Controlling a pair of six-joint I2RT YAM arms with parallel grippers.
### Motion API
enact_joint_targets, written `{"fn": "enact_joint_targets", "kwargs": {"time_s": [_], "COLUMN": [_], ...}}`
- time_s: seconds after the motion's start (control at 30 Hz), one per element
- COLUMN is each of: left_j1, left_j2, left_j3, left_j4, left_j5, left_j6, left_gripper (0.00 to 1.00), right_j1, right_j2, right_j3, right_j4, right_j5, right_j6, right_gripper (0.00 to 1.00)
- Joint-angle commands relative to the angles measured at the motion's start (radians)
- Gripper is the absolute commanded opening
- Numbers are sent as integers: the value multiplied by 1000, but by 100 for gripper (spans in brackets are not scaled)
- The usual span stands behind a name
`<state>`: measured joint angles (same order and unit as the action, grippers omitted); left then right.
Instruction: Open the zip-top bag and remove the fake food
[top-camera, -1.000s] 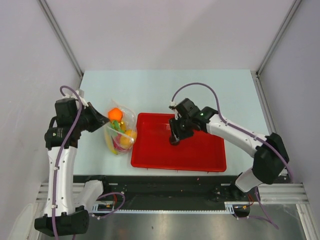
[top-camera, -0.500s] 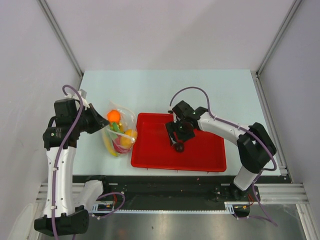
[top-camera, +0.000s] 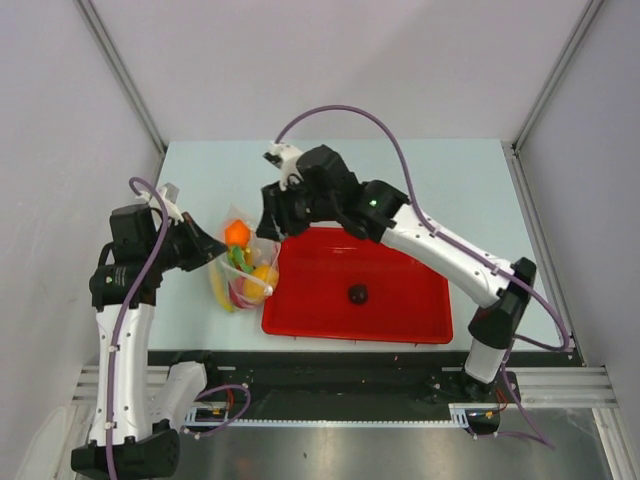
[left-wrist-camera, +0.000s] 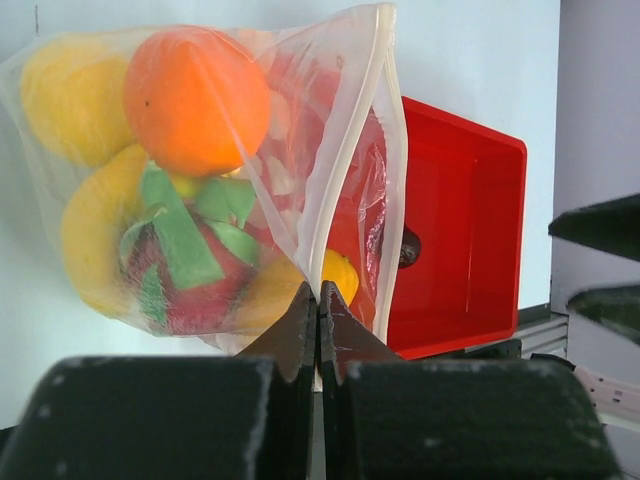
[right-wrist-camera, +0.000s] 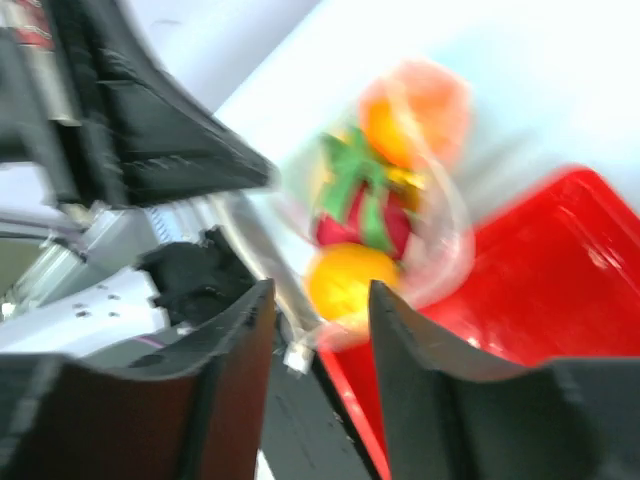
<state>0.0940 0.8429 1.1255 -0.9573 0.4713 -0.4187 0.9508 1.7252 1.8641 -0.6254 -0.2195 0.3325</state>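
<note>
Left wrist: bag is sitting just left of the red tray, mouth looking open, fruit inside. Left claw is pinching its rim; right claw is hovering spread beside it. I'd be entering through the gap, taking the orange first, not snagging film.

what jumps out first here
The red tray mid-table, with one small dark fruit alone on it. To its left, a clear bag of bright fruit, its edge pinched by the left end effector, the right end effector open close by.
</note>
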Motion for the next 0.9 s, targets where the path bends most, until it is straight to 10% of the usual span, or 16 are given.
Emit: {"fn": "enact_joint_targets", "kwargs": {"time_s": [0.0, 0.27, 0.87], "left_j1": [1, 1, -2], "left_j2": [-42, -79, -91], "left_j3": [-6, -44, -39], "left_j4": [65, 97, 77], "left_j5": [50, 69, 52], "left_j6": [-31, -61, -81], "left_gripper": [0, 0, 0], "right_j1": [51, 112, 137], "right_j2": [145, 192, 171], "right_j3": [147, 52, -187], "right_j4": [-80, -37, 22], "right_j5": [-30, -52, -104], "right_j6": [-7, -24, -158], "right_gripper": [42, 43, 84]}}
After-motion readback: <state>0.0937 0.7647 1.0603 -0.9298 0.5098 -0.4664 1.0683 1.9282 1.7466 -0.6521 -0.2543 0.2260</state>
